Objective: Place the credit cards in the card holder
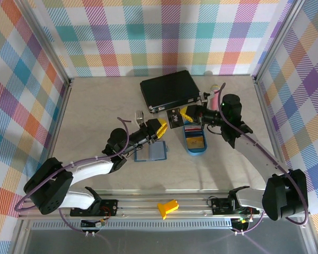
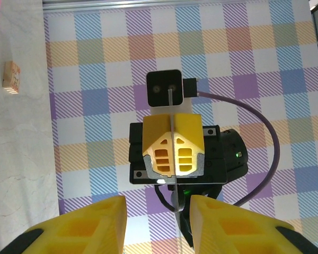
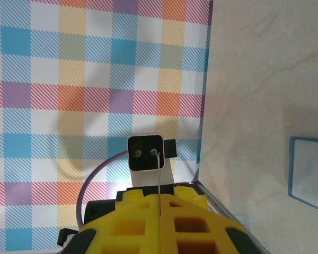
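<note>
The right gripper is pinching a thin credit card between fingers that are pressed tight together, and it is presenting the card's free end over the middle of the table toward the left gripper. In both wrist views the card is showing as a bare edge-on line. The left fingers are standing spread, one on each side of that line and apparently not touching it, so this is looking like a hand-over that is not yet made. The card holder is lying open on the table just on the near side of the left gripper, pale pocket up, while other cards are sitting in the blue oval tray near the right arm. To do the pass well, the left fingers should be closing squarely on the card's free half, with the card centred in the gap, before the right grip is loosening. Both wrists should be holding level so the thin plastic is not bending or twisting. Gripping near one short end would be leaving the other end free for sliding into the pocket.
</note>
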